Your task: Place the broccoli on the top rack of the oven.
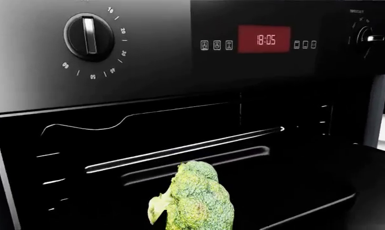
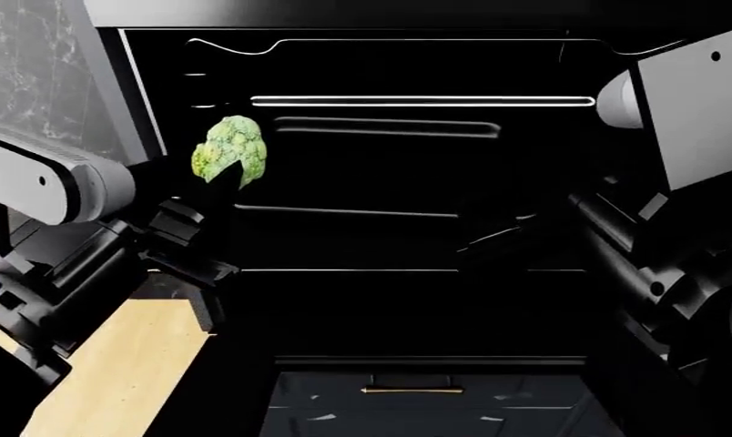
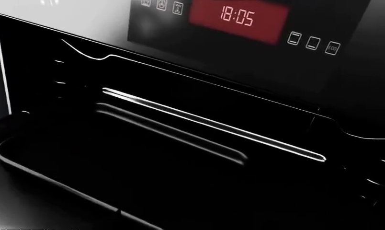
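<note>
**Broccoli held up at the open oven's mouth**

A bumpy light-green broccoli (image 2: 230,151) floret hung in front of the dark cavity of a black built-in oven (image 2: 379,182), toward the cavity's left side in the head view. It sat at the tip of the left gripper (image 2: 220,182), whose dark fingers were clamped on its lower part. The floret was in the air, not resting on any shelf.

Behind it, the top rack (image 2: 421,100) ran across the cavity as a wide black shelf with a thin pale-lit edge.

In the left wrist view, the broccoli (image 1: 194,199) showed close up below the oven's control panel, where a red display (image 1: 264,39) read 18:05 and a round black timer dial (image 1: 89,36) sat beside it.

The right gripper (image 2: 512,232) was a dark shape low in the cavity's right side; whether its fingers were apart or together could not be told.
</note>
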`<state>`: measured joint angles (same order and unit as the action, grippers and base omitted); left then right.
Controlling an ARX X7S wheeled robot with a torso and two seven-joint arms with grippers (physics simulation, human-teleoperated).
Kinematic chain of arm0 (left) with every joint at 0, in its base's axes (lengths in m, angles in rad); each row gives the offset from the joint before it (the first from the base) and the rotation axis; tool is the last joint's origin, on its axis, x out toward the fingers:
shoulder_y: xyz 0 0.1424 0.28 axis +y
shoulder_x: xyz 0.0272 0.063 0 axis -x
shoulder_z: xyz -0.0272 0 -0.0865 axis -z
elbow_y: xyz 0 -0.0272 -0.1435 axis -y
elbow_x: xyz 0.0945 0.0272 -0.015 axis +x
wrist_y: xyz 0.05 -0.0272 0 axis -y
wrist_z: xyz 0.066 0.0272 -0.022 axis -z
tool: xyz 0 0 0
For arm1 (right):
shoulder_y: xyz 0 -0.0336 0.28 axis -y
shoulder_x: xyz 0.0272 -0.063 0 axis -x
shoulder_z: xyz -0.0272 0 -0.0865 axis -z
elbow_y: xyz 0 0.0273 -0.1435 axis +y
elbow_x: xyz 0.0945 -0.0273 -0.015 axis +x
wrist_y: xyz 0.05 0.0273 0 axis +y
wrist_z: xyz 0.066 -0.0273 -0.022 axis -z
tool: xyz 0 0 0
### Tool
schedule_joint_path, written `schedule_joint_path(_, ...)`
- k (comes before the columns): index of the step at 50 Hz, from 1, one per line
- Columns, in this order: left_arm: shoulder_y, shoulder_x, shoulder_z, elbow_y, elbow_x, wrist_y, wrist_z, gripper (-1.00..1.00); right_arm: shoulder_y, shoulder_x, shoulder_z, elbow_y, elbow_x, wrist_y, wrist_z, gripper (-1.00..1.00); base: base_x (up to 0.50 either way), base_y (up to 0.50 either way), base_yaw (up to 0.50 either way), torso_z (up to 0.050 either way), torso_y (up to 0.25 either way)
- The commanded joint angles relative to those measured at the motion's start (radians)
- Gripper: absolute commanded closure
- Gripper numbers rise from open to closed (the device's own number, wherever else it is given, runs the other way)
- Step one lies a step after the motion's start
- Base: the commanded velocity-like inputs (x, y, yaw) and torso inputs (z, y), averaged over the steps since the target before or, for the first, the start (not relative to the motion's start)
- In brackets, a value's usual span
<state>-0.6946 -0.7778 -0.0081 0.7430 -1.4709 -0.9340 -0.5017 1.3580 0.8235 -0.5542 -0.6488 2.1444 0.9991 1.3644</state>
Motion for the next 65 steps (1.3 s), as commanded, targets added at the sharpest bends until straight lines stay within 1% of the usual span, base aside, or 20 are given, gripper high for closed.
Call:
schedule_joint_path(1, -0.046, 0.025, 0.058, -0.040, 0.002, -0.027, -0.008, 1.00, -0.032, 0.013, 0.008, -0.013, -0.024, -0.009, -0.022, -1.00, 0.00, 0.00, 0.00, 0.000, 0.000)
schedule_joint_path(9, -0.100, 0.056, 0.108, -0.096, 0.010, -0.050, -0.008, 1.00, -0.061, 0.026, 0.021, -0.038, -0.038, -0.027, -0.028, -1.00, 0.00, 0.00, 0.00, 0.000, 0.000)
schedule_joint_path(14, -0.130, 0.073, 0.132, -0.131, 0.017, -0.060, -0.005, 1.00, -0.107, 0.033, 0.039, -0.052, -0.069, -0.041, -0.055, -1.00, 0.00, 0.00, 0.00, 0.000, 0.000)
schedule_joint_path(23, -0.183, 0.125, 0.201, -0.220, 0.092, -0.070, 0.035, 1.00, -0.126, 0.043, 0.047, -0.061, -0.082, -0.050, -0.066, -1.00, 0.00, 0.00, 0.00, 0.000, 0.000)
schedule_joint_path(34, -0.220, 0.165, 0.260, -0.306, 0.172, -0.067, 0.068, 1.00, -0.154, 0.046, 0.053, -0.067, -0.110, -0.056, -0.087, -1.00, 0.00, 0.00, 0.00, 0.001, 0.001)
schedule_joint_path(48, -0.253, 0.199, 0.320, -0.390, 0.239, -0.066, 0.099, 1.00, -0.181, 0.054, 0.059, -0.079, -0.129, -0.065, -0.105, -1.00, 0.00, 0.00, 0.00, 0.000, 0.000)
schedule_joint_path(55, -0.289, 0.225, 0.350, -0.462, 0.285, -0.055, 0.126, 1.00, -0.175, 0.054, 0.049, -0.096, -0.112, -0.074, -0.076, -1.00, 0.00, 0.00, 0.00, 0.000, 0.001)
schedule_joint_path(65, -0.298, 0.235, 0.394, -0.489, 0.341, -0.040, 0.156, 1.00, -0.182, 0.058, 0.049, -0.098, -0.123, -0.076, -0.079, -1.00, 0.00, 0.00, 0.00, 0.000, 0.000)
